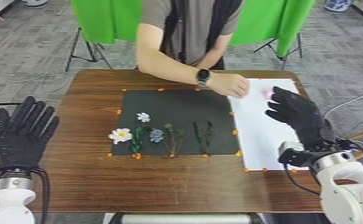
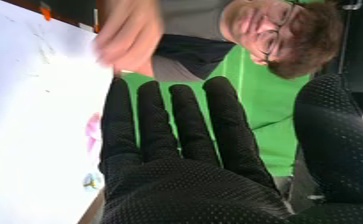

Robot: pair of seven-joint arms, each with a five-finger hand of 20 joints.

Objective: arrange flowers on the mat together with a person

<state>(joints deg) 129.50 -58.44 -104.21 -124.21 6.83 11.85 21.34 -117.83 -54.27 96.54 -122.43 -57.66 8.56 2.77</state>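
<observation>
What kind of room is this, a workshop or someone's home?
Probably a robotics lab or studio, I'd guess: a robot's left hand and right hand at a wooden table, and a green backdrop on stands behind.

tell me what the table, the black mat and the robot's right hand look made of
Table: wood or wood-look laminate, going by the streaky brown grain and slight sheen. Black mat: flat and matte, perhaps thick paper or felt; the look leaves it open. Right hand: covered in black fabric, with a fine dotted texture across the palm.
</observation>
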